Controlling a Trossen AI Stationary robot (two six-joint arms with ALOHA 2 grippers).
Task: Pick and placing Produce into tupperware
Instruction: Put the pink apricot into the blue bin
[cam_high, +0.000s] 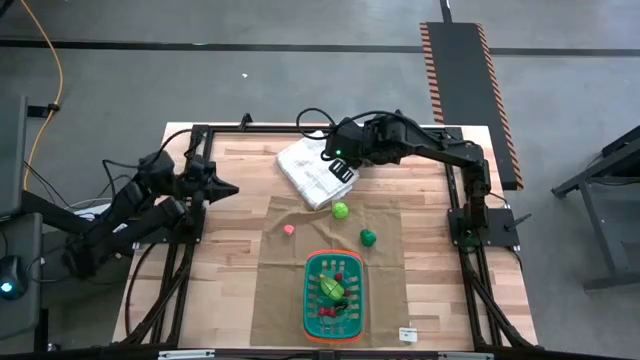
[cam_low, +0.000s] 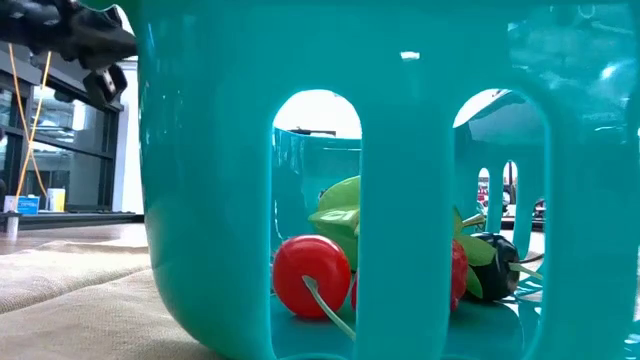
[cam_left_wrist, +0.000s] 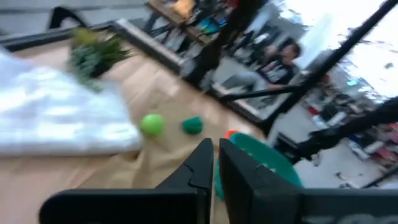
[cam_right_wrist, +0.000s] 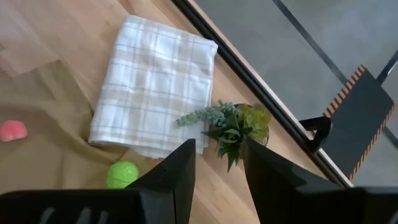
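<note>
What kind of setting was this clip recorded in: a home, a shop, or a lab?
Most likely a robotics lab or workshop. The wooden table stands on a bare grey floor with a hazard-striped ramp behind it, loose cables run past it, and the left wrist view shows a cluttered workspace with a seated person.

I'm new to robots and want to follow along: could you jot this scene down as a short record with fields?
Basket: green tupperware on the brown mat, near edge of the table
Inside it: several produce pieces, including a red ball
Still outside: light green ball, dark green piece, pink piece
Left gripper: shut, holding nothing, at the table's left side
Right gripper: open, above the folded white cloth
</note>
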